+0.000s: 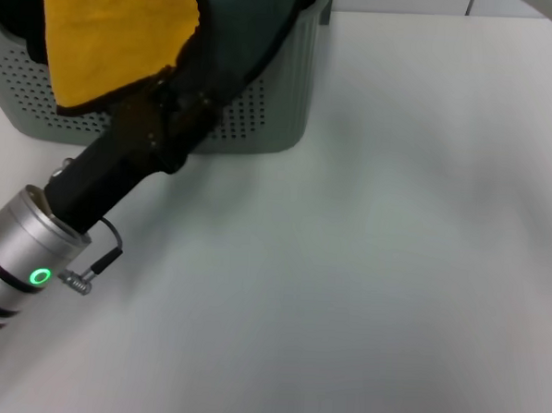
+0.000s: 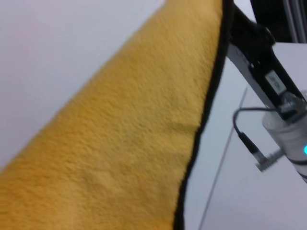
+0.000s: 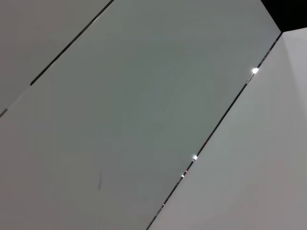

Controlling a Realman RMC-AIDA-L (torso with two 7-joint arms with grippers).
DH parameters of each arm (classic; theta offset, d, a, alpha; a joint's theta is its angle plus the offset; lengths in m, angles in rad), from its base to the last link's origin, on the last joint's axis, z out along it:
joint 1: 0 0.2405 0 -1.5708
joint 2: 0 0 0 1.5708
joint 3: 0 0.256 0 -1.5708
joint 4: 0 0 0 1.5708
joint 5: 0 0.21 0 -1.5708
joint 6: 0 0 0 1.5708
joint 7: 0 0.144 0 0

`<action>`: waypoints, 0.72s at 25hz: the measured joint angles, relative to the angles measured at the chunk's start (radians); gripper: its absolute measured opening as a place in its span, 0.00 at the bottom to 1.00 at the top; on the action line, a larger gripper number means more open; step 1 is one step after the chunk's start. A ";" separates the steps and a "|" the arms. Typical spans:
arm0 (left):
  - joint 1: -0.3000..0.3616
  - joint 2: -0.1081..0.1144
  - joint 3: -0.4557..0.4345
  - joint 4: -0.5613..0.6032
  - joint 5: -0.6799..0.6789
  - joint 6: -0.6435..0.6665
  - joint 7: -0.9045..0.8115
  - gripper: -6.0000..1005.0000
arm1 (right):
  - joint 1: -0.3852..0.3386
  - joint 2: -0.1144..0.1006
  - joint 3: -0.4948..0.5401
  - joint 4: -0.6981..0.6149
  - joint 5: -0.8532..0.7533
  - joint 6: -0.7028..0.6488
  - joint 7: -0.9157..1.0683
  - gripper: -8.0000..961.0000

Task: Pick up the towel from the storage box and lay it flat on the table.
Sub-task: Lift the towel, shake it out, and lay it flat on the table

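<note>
Now I see my left gripper (image 1: 185,95) over the box (image 1: 272,114), draped by the towel (image 1: 114,31); its grip I cannot tell.

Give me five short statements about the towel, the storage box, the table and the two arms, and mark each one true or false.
1. The towel lies flat on the table. False: it hangs draped at the storage box, over the left arm.
2. The towel shows a yellow-orange face and a dark teal-green face. True.
3. The left gripper reaches up to the storage box, under the towel. True.
4. The right gripper is also at the storage box. False: it is nowhere in the head view, and the right wrist view shows only blank panels.
5. The storage box lies tipped on its side. False: it stands upright on the table, its holed wall facing the camera.
</note>
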 joint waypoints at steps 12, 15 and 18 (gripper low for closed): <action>0.014 0.000 0.003 -0.007 -0.114 -0.122 0.026 0.58 | -0.004 0.000 0.014 0.000 -0.003 0.000 -0.002 0.04; 0.006 0.000 0.003 -0.004 -0.125 -0.155 0.038 0.58 | -0.001 0.000 0.013 0.001 -0.003 0.007 -0.001 0.04; 0.004 0.000 0.002 -0.003 -0.136 -0.165 0.049 0.58 | 0.000 0.000 0.015 0.001 -0.003 0.010 -0.001 0.04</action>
